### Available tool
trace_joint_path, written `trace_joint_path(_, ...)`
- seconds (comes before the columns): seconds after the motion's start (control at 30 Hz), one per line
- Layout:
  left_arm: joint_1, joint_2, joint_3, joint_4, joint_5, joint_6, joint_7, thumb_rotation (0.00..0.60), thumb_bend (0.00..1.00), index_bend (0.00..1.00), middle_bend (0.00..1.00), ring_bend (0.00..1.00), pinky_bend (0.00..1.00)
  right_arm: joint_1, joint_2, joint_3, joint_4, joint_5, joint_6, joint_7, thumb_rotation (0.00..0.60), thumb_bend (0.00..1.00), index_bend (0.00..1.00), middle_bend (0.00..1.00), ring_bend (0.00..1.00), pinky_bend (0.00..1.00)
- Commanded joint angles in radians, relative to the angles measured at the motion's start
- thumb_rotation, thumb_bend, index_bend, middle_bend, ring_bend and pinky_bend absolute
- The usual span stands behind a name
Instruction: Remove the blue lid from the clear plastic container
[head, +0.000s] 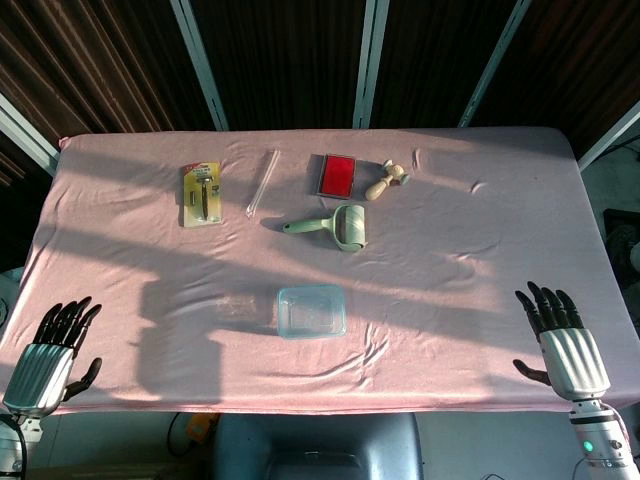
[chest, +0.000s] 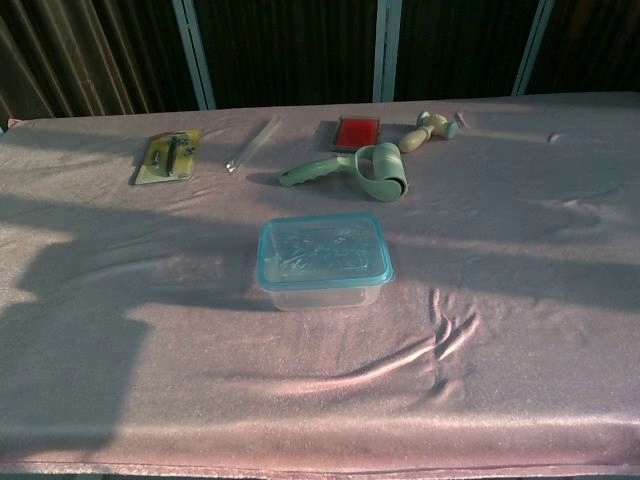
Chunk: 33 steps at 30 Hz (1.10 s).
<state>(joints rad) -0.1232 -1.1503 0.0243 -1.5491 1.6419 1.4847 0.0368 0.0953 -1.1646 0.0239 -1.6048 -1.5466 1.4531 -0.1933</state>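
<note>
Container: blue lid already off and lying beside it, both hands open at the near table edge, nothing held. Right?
Not quite. The blue lid is still seated on the clear plastic container; the chest view shows it covering the top, with nothing lying beside the box. The rest holds: in the head view the left hand and right hand are open at the near edge, holding nothing.

Table (head: 520, 230), pink cloth cover, creased toward the near right.

Contents: clear plastic container (chest: 322, 262) with blue lid (chest: 322, 248) on, near the front centre; green lint roller (head: 332, 226) behind it; red flat case (head: 336, 175) and small cream roller (head: 387, 180) at the back, side by side; clear tube (head: 262, 183) to their left; yellow carded tool pack (head: 202, 194) furthest left.
</note>
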Motion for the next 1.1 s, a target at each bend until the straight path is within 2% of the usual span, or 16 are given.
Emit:
trace_joint_path(0.03, -0.004, -0.003, 0.006, 0.004, 0.017, 0.002, -0.008, 0.600, 0.36, 0.00, 0.00, 0.00, 0.00, -0.001, 0.001, -0.002, -0.001, -0.003, 0.001, 0.002, 0.600, 0.16, 0.00, 0.00, 0.00, 0.00)
trace_joint_path(0.13, -0.019, -0.017, 0.022, 0.018, 0.070, 0.003, -0.039, 0.600, 0.35, 0.00, 0.00, 0.00, 0.00, -0.004, 0.008, -0.006, -0.004, -0.011, 0.006, 0.013, 0.600, 0.16, 0.00, 0.00, 0.00, 0.00)
trace_joint_path(0.23, -0.062, -0.048, 0.056, 0.037, 0.173, -0.014, -0.106, 0.600, 0.33, 0.00, 0.00, 0.00, 0.00, -0.008, 0.013, -0.007, -0.004, -0.016, 0.015, 0.019, 0.600, 0.16, 0.00, 0.00, 0.00, 0.00)
trace_joint_path(0.37, -0.177, -0.105, 0.088, 0.022, 0.319, -0.082, -0.236, 0.600, 0.28, 0.00, 0.00, 0.00, 0.00, -0.007, 0.011, -0.013, -0.002, -0.022, 0.008, 0.017, 0.600, 0.16, 0.00, 0.00, 0.00, 0.00)
trace_joint_path(0.43, -0.233, -0.145, 0.087, 0.017, 0.350, -0.119, -0.301, 0.600, 0.27, 0.00, 0.00, 0.00, 0.00, -0.003, 0.011, -0.017, -0.003, -0.029, 0.002, 0.016, 0.600, 0.16, 0.00, 0.00, 0.00, 0.00)
trace_joint_path(0.57, -0.331, -0.238, 0.060, -0.007, 0.310, -0.260, -0.353, 0.600, 0.26, 0.00, 0.00, 0.00, 0.00, 0.007, 0.015, -0.034, 0.001, -0.059, -0.016, 0.031, 0.600, 0.16, 0.00, 0.00, 0.00, 0.00)
trace_joint_path(0.77, -0.411, -0.388, -0.007, -0.026, 0.203, -0.416, -0.257, 0.600, 0.26, 0.00, 0.00, 0.00, 0.00, 0.019, 0.029, -0.051, -0.004, -0.068, -0.051, 0.053, 0.600, 0.16, 0.00, 0.00, 0.00, 0.00)
trace_joint_path(0.97, -0.448, -0.564, -0.089, 0.086, 0.113, -0.445, -0.108, 0.600, 0.26, 0.00, 0.00, 0.00, 0.00, 0.034, 0.058, -0.069, -0.011, -0.086, -0.082, 0.102, 0.600, 0.16, 0.00, 0.00, 0.00, 0.00)
trace_joint_path(1.1, -0.474, -0.638, -0.129, 0.164, 0.057, -0.461, -0.050, 0.600, 0.26, 0.00, 0.00, 0.00, 0.00, 0.032, 0.068, -0.070, -0.010, -0.084, -0.077, 0.118, 0.600, 0.16, 0.00, 0.00, 0.00, 0.00)
